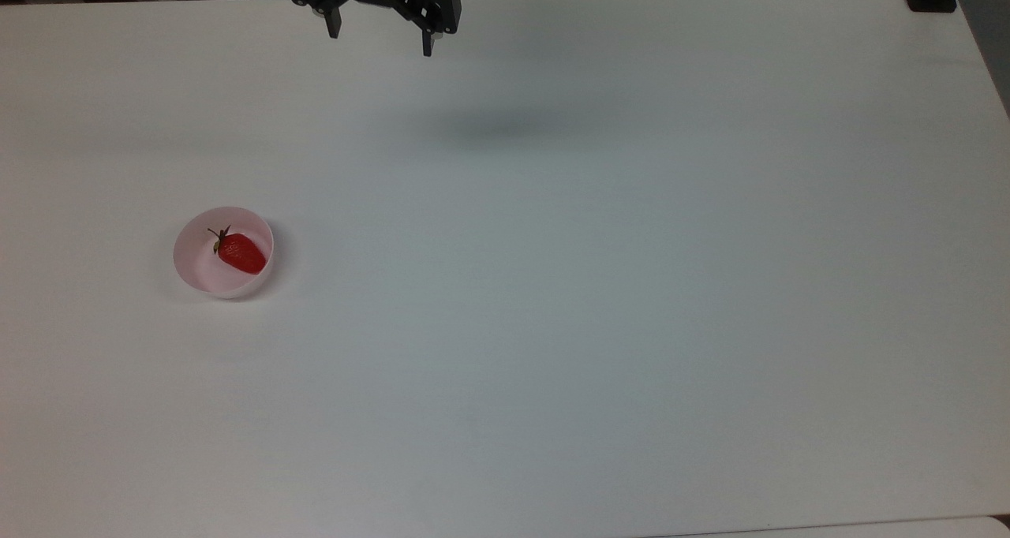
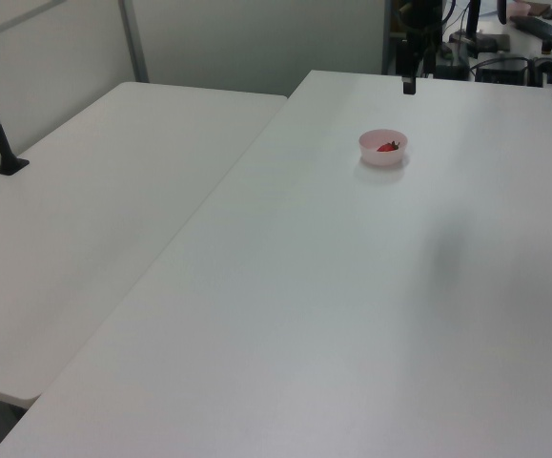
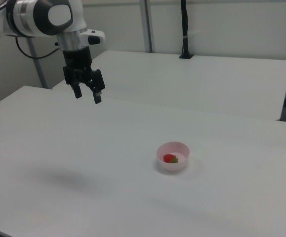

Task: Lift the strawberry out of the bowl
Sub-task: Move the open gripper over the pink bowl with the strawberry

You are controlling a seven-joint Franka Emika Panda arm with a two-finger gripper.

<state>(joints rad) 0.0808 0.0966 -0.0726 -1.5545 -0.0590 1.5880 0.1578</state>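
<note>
One strawberry (image 1: 241,252) is seen lying inside the pale pink bowl (image 1: 189,263), which is set on the white counter (image 1: 552,325) toward the top view's left. Further right and well apart, the gripper (image 1: 380,42) is held above the counter, its fingers spread and nothing between them.

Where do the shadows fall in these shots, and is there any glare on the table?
Top view: a soft grey smudge of shadow lies on the table below the pincer. Right view: a similar faint patch sits toward the right view's lower left, and the bowl casts a thin rim shadow. Left view: even light, no strong glare.
</note>
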